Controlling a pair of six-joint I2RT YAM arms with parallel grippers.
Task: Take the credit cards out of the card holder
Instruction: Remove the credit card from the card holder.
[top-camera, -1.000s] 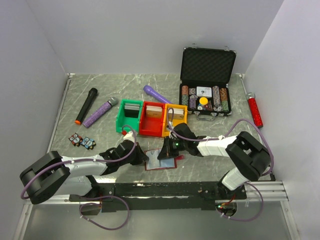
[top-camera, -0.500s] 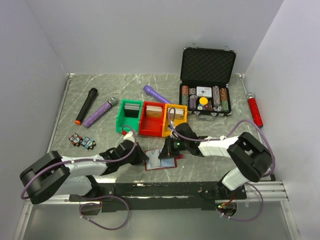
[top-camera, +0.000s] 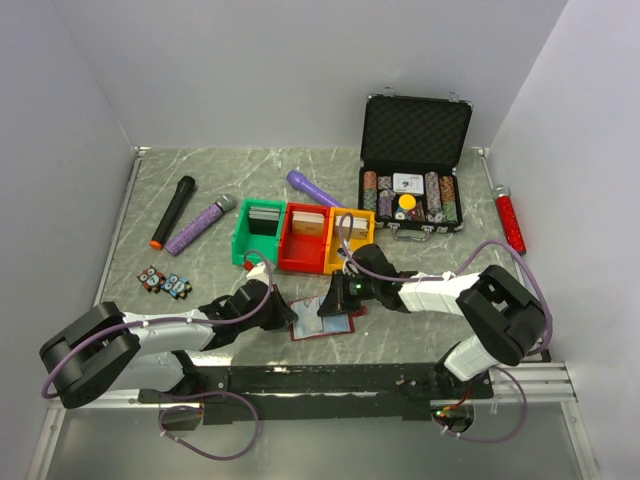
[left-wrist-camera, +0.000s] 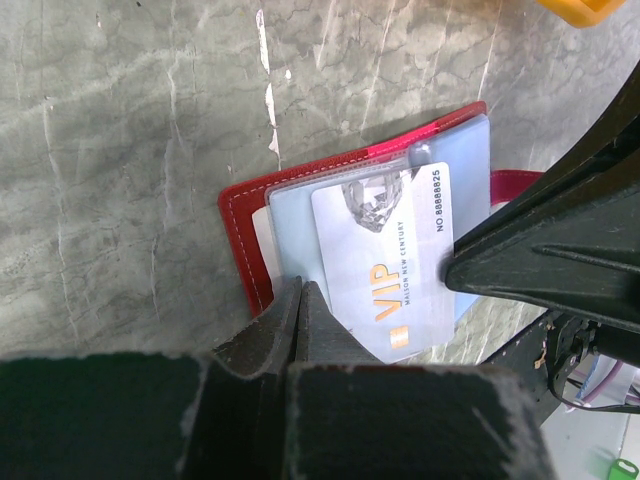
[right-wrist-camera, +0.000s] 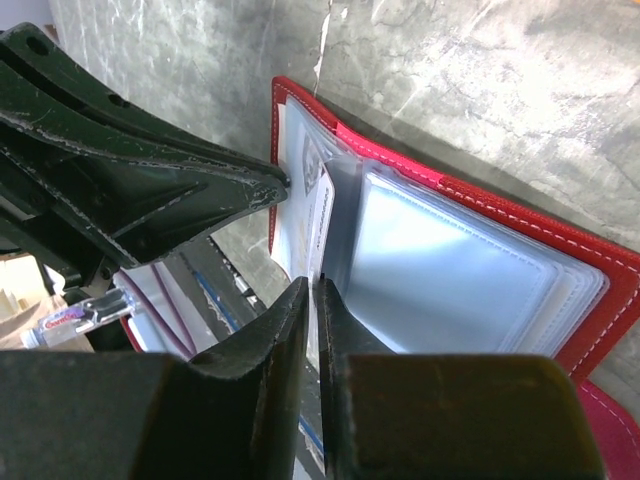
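Card (left-wrist-camera: 385, 265) pokes from the card holder (left-wrist-camera: 245, 215) toward my right claw (right-wrist-camera: 312, 290) — nipped on its edge; left claw (left-wrist-camera: 302, 292), shut, pins the cover.

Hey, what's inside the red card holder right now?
Pale blue clear sleeves and one white VIP card sticking partly out of the card holder. Whether the sleeves underneath hold more cards cannot be seen: the top ones cover them.
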